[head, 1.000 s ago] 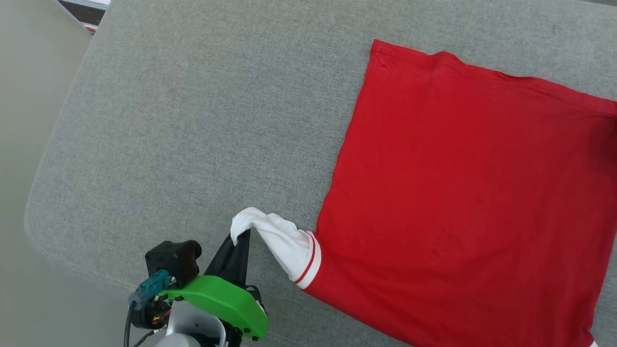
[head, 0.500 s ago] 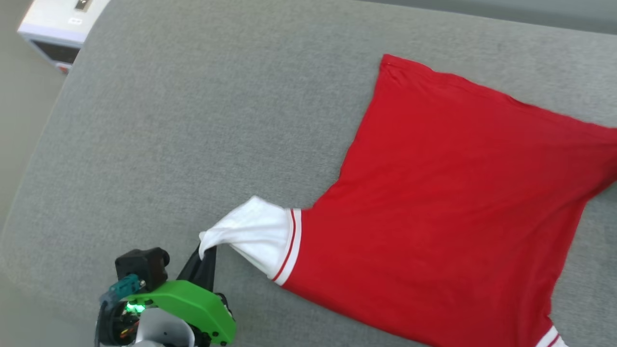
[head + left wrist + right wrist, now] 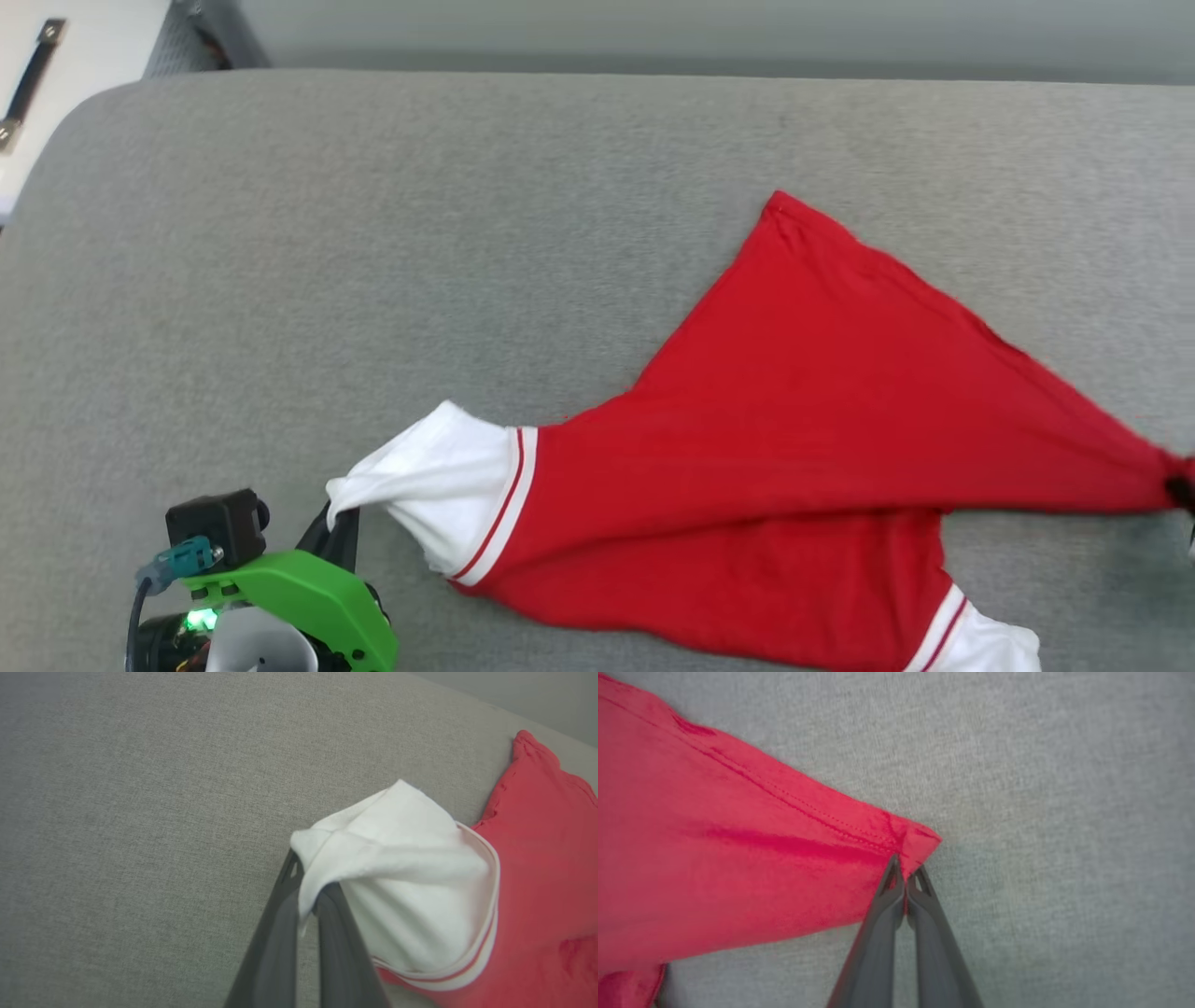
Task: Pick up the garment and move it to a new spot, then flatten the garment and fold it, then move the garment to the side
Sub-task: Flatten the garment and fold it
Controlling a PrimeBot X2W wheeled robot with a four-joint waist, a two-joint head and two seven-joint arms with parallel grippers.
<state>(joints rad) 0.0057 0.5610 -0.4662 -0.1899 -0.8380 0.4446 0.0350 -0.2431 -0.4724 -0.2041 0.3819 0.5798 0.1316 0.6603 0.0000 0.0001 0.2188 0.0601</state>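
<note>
Grey fabric cushion (image 3: 373,233): red white-sleeved jersey shirt (image 3: 794,420), lately flat, now stretches between left gripper (image 3: 308,900) clamping its sleeve (image 3: 397,858) and right gripper (image 3: 905,872) pinching its hem (image 3: 808,807); relocation seems underway.

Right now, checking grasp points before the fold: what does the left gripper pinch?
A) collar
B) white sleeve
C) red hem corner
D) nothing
B: the left gripper is shut on the white sleeve of the garment; the right gripper pinches its red hemmed corner.
</note>
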